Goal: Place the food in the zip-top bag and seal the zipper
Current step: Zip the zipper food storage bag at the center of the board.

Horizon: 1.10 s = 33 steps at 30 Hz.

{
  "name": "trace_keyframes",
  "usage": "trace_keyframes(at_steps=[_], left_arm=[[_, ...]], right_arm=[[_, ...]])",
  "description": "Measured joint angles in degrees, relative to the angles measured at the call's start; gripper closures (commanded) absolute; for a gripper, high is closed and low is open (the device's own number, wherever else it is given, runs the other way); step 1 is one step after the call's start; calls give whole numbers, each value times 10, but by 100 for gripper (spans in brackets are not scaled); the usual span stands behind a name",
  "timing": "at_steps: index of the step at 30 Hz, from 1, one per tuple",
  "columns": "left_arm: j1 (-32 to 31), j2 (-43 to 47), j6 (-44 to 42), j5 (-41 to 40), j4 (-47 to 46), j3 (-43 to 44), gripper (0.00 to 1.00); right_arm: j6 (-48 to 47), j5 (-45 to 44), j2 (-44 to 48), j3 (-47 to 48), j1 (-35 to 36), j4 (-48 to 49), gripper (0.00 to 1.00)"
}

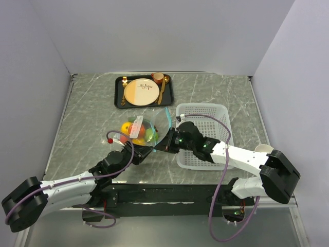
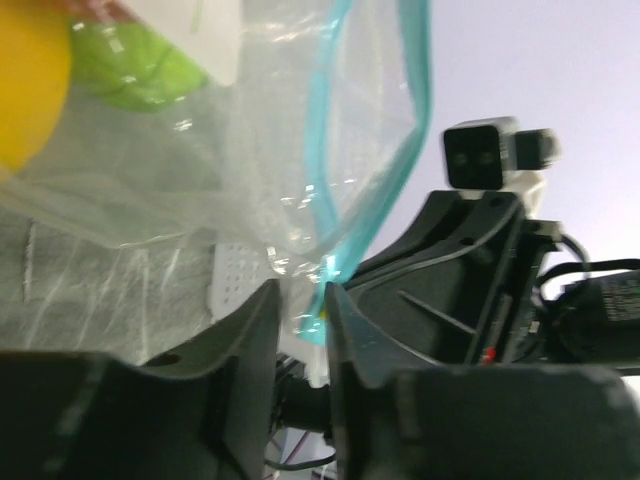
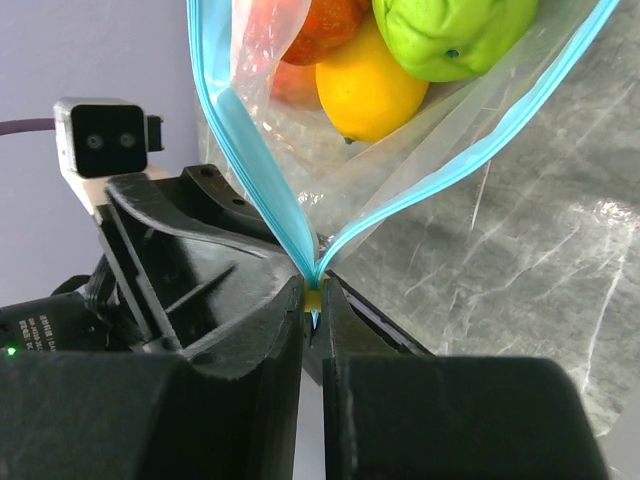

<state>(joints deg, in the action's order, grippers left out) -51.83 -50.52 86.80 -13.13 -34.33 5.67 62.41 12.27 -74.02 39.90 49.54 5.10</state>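
Observation:
The clear zip-top bag [image 1: 141,131] lies mid-table with the food inside: a yellow lemon [image 3: 365,90], a green bell pepper and a red-orange piece [image 3: 325,25]. Its light blue zipper [image 3: 250,150] gapes open in a V. My right gripper [image 3: 313,300] is shut on the zipper's near end, where the two strips meet at a small yellow tab. My left gripper [image 2: 302,300] has its jaws close together, with the same bag corner and the zipper [image 2: 325,170] between them. From above, both grippers meet at the bag's near corner, left [image 1: 146,153] and right [image 1: 158,147].
A white mesh basket [image 1: 205,139] stands right of the bag, under my right arm. A black tray [image 1: 119,98] with a cream-and-tan plate [image 1: 141,92], a spoon and a small cup sits at the back. A paper cup [image 1: 263,149] is at the right edge.

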Motion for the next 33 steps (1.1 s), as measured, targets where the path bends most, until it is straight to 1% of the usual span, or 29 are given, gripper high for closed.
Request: trace_keyframes(at_steps=[4, 7, 13, 14, 16, 17, 27, 31, 32, 33], left_arm=[[0, 28, 3, -13, -3, -5, 64], [0, 33, 7, -18, -3, -7, 64], [0, 21, 16, -18, -16, -8, 70], [0, 17, 17, -18, -19, -8, 73], [0, 9, 20, -18, -25, -8, 74], [0, 7, 21, -18, -27, -8, 77], [0, -7, 25, -16, -32, -8, 81], [0, -8, 25, -16, -32, -8, 89], [0, -9, 24, -16, -33, -8, 94], [0, -10, 25, -16, -33, -8, 96]], right_arm=[[4, 0, 0, -1, 1, 3, 92], [8, 0, 0, -1, 1, 7, 92], [9, 0, 0, -1, 1, 8, 92], [10, 0, 0, -1, 1, 8, 92], [10, 0, 0, -1, 1, 9, 92], [11, 0, 0, -1, 1, 9, 92], [12, 0, -1, -2, 1, 10, 91], [12, 5, -7, -2, 1, 15, 91], [12, 6, -9, -2, 1, 16, 91], [12, 7, -10, -2, 1, 17, 91]])
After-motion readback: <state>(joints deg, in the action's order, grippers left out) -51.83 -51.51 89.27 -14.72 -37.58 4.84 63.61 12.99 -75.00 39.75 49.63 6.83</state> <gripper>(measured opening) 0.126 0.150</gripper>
